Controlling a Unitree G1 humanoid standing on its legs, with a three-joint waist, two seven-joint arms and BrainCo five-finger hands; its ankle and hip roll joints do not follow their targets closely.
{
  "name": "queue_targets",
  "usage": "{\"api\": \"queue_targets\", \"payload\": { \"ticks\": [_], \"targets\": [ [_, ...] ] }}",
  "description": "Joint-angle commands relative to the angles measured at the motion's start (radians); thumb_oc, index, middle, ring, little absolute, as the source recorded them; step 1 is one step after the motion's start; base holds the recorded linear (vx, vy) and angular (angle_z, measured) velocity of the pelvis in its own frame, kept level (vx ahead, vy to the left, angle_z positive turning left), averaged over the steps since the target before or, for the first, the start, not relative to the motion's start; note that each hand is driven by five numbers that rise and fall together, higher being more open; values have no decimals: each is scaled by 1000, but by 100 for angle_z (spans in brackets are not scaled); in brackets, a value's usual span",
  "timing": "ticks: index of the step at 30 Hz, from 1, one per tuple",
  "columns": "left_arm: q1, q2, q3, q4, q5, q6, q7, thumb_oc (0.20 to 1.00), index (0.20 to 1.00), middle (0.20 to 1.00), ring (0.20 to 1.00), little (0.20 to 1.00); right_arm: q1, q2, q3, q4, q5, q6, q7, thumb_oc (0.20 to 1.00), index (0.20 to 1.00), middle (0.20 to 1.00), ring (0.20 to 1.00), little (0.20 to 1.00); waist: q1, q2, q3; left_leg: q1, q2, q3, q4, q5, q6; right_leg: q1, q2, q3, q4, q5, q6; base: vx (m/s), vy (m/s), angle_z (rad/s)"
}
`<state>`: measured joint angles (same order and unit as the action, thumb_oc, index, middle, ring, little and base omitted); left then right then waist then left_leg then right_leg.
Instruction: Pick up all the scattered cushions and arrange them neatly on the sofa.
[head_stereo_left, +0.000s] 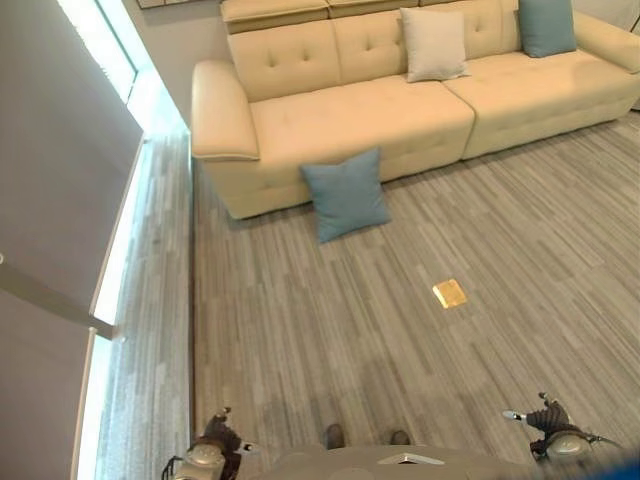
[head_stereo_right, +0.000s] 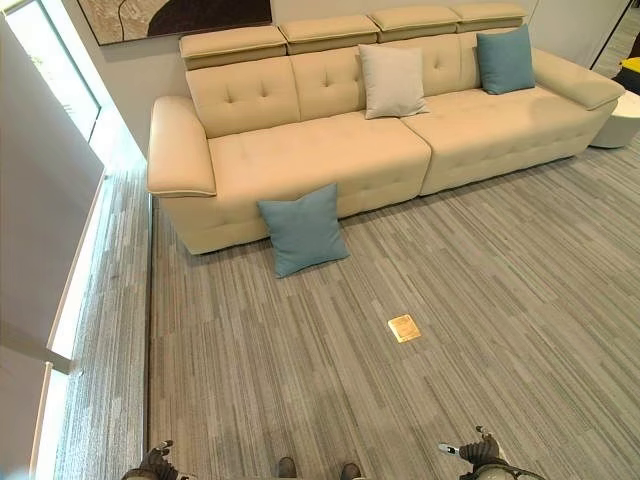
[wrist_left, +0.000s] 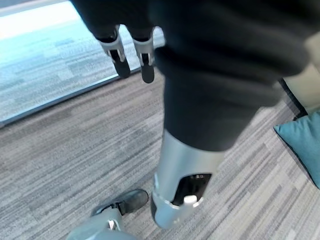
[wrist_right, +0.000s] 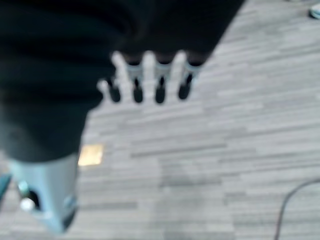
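step: approach, nothing lifted | blue cushion (head_stereo_right: 303, 228) on floor, leaning on beige sofa (head_stereo_right: 330, 150) front; white cushion (head_stereo_right: 392, 81) and second blue cushion (head_stereo_right: 505, 59) already on seat | left hand (wrist_left: 131, 52) and right hand (wrist_right: 150, 80) fingers straight, empty, apparently | next: walk closer, stoop, grasp | right eye view adds wall picture (head_stereo_right: 170, 17); floor plate (head_stereo_right: 404, 327)

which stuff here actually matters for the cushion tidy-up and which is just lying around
Part of the job:
- blue cushion on the floor, leaning against the sofa front
- sofa
- white cushion and second blue cushion, already on the sofa

Just there:
- small yellow plate in the floor
- framed picture on the wall
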<state>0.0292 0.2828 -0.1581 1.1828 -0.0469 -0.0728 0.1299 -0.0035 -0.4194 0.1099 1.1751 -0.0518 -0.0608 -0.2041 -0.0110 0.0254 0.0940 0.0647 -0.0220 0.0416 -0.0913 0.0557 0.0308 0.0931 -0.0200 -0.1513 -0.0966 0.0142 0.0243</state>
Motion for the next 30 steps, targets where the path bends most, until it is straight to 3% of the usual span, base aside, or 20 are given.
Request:
{"api": "queue_targets", "payload": {
  "ticks": [1, 13, 22, 26, 28, 30],
  "targets": [
    [-74, 0, 11, 65, 35, -15, 4, 1000, 1000, 1000, 1000, 1000, -62, -6, 40, 42, 28, -12, -3, 1000, 1000, 1000, 1000, 1000, 0, -25, -4, 36, 25, -15, 4, -86, -49, 10, -73, -18, 9, -19, 98, 0, 0, 0],
    [-91, -5, -32, 44, 71, -13, 11, 1000, 1000, 1000, 1000, 1000, -57, 13, 59, 57, 18, -3, 1, 1000, 1000, 1000, 1000, 1000, -6, -25, 7, 28, 28, -19, 4, -83, -53, 5, -72, -22, 9, -20, 96, 2, -17, 0],
    [-104, -21, -66, 29, 65, -12, 13, 1000, 1000, 1000, 1000, 1000, -45, 39, 48, 48, 65, -5, 6, 1000, 1000, 1000, 1000, 1000, -21, -10, 43, 13, 60, -27, 11, -67, -66, -41, -52, -24, 96, -66, 62, -13, -109, 1],
    [-121, -23, -79, 19, 57, -11, 10, 1000, 1000, 1000, 1000, 1000, -42, 38, 38, 46, 88, -14, 9, 1000, 1000, 1000, 1000, 1000, -26, -23, 74, -64, 75, -19, 167, -81, -94, -36, -44, -17, 104, -86, 34, -17, -155, 12],
    [-135, -18, -86, 7, 49, -12, 10, 1000, 1000, 1000, 1000, 1000, -51, 23, 43, 48, 93, -14, 12, 1000, 1000, 1000, 1000, 1000, -18, -38, 106, -168, 85, -19, 355, -15, -117, -24, -46, -18, 108, -91, 11, -23, -204, 32],
    [-139, -14, -88, -5, 41, -13, 15, 1000, 1000, 1000, 1000, 1000, -55, 16, 57, 44, 89, -13, 13, 1000, 1000, 1000, 1000, 1000, -14, -49, 121, -233, 93, -17, 466, 14, -112, -21, -42, -18, 111, -96, -5, 44, -147, 19]
  ]
}}
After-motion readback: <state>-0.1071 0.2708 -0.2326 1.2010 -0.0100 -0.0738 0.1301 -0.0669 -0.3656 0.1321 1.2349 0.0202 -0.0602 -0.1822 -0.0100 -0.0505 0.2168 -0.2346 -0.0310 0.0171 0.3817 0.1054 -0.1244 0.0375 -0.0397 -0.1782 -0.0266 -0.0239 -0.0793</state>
